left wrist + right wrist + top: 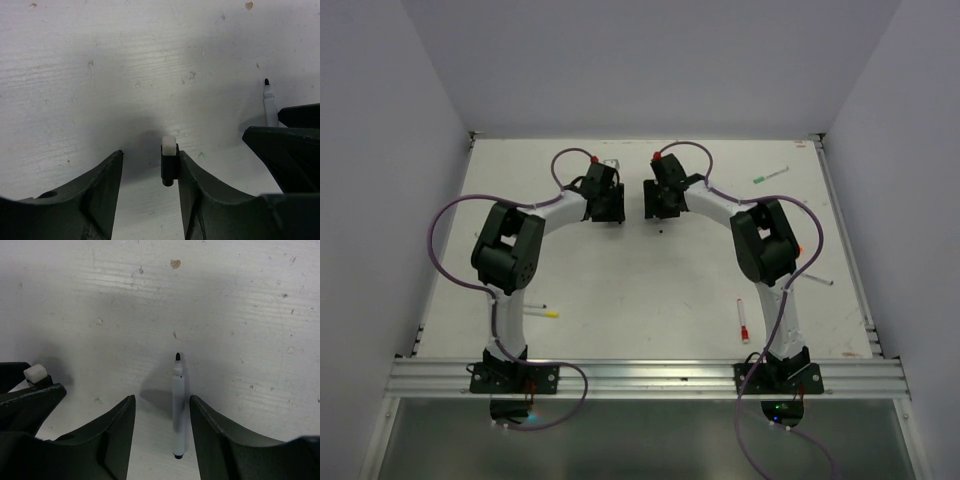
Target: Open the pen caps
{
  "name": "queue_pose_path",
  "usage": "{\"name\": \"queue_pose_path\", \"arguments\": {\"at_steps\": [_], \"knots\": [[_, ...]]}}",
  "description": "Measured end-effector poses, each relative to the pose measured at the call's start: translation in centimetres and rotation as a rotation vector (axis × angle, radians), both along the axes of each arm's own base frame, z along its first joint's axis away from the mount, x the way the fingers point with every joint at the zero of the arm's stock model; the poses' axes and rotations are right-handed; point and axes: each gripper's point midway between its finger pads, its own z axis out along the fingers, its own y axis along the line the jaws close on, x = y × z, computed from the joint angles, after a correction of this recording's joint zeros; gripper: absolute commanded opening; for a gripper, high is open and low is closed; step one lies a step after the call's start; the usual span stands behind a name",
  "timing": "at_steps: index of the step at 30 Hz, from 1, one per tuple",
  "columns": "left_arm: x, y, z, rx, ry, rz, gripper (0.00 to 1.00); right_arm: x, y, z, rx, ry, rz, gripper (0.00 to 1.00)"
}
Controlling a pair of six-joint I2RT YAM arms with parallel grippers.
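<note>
— Two capped pens lie nearest the arm bases on the table (620, 290). One has a yellow cap (552, 314) and lies by the left arm; the other has a red cap (744, 331) and lies by the right arm. Each cap sits on a thin white pen.
— And farther in, at the grippers?
— The left gripper (149, 156) has its jaws apart. A black cap (169, 162) stands against the inner face of one finger, clear of the other. It is a short dark cylinder with a white block at its end.
— Does the right wrist camera show it too?
— Yes, the white end shows at the lower left, on that same finger. The right gripper (162, 399) is spread wider than the white pen barrel (178, 415) between its fingers. The barrel is just beside one finger, with its bare black nib (177, 357) pointing away from the wrist. Whether a finger touches it, I cannot tell.
— Beyond them?
— A pen with a green cap (761, 180) lies near the far right corner.
</note>
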Motion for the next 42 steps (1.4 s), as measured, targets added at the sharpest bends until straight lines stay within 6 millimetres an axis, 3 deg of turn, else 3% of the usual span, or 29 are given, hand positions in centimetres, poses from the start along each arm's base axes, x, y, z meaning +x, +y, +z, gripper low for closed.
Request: {"name": "queue_pose_path", "arguments": {"at_steps": [6, 13, 17, 20, 23, 29, 42], "knots": [[0.1, -0.3, 0.2, -0.017, -0.007, -0.009, 0.64, -0.2, 0.0, 0.0, 0.009, -0.007, 0.004, 0.52], [0.2, 0.4, 0.4, -0.067, -0.011, -0.01, 0.7, -0.3, -0.1, 0.0, 0.015, -0.007, 0.013, 0.53], [-0.1, 1.4, 0.4, -0.107, -0.003, -0.006, 0.53, -0.4, -0.1, 0.0, 0.018, -0.011, 0.013, 0.53], [-0.3, 1.9, 0.2, -0.126, 0.007, -0.002, 0.28, -0.4, -0.1, 0.0, 0.022, -0.013, 0.016, 0.53], [-0.5, 2.2, -0.2, -0.128, 0.016, -0.004, 0.27, -0.4, -0.1, 0.0, 0.027, -0.014, 0.019, 0.53], [-0.6, 1.9, 0.1, -0.145, 0.011, -0.013, 0.5, -0.5, -0.1, 0.0, 0.04, -0.016, 0.024, 0.53], [-2.6, 3.4, 0.8, -0.108, 0.005, 0.016, 0.67, -1.3, -0.6, 0.2, 0.037, -0.005, 0.031, 0.55]]}}
